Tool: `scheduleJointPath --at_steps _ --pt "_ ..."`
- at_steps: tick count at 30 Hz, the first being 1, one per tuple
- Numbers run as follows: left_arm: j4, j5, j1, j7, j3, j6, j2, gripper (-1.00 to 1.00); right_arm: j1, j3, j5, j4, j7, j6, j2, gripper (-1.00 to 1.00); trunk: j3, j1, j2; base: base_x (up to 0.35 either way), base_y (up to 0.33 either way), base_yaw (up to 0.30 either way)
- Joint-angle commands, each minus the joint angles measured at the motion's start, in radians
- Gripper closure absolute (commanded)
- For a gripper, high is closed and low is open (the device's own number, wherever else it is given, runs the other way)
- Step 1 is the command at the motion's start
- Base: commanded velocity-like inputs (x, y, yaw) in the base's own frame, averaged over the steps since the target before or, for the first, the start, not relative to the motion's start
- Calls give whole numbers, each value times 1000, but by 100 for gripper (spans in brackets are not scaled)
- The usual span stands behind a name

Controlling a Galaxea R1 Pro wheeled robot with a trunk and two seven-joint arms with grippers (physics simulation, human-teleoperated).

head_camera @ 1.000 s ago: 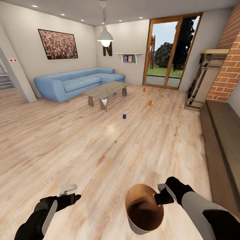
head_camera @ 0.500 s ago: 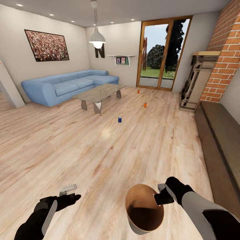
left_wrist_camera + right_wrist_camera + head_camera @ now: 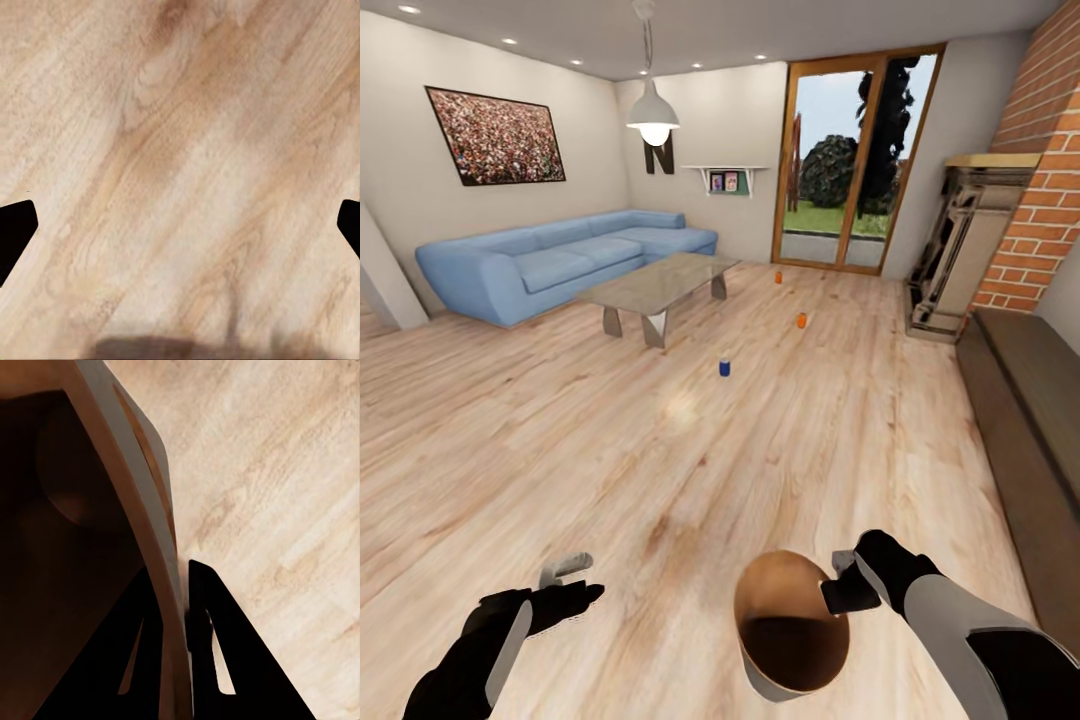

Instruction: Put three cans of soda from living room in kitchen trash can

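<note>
Wood plank flooring [image 3: 660, 450] of the living room is spread out in the head view, with a light blue sofa [image 3: 550, 260] and low grey-topped coffee table [image 3: 660, 283] at its far side. One dark blue soda can [image 3: 725, 368] and two orange soda cans [image 3: 800, 320] [image 3: 778, 277] are seen standing near the table's right edge, well apart. The pale grey, copper-lined trash can [image 3: 792, 625] is carried by the right gripper [image 3: 842, 590].

Left wrist view: the left gripper [image 3: 180, 225] is held spread wide over bare planks.

Right wrist view: the bin's rim [image 3: 154, 532] is pinched between both fingers [image 3: 210, 645].

The approach step is judged underway; driving up to the blue can is called for next.

Both arms are glossy black with pale grey forearm panels; left hand [image 3: 565, 585] has grey fingers
</note>
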Motion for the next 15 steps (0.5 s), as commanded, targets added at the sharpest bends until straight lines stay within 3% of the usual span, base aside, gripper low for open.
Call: scheduleJointPath --at_steps 1,10,15 --pt "0 0 0 0 0 0 0 -100 0 -9 -18 -4 5 3 0 100 0 0 0 312 160 -41" --pt "1 0 0 0 0 0 0 -100 0 -10 -18 -20 3 5 -1 100 0 0 0 312 160 -157" --pt "0 0 0 0 0 0 0 -100 0 -12 -18 -21 -2 5 -2 100 0 0 0 312 161 -47"
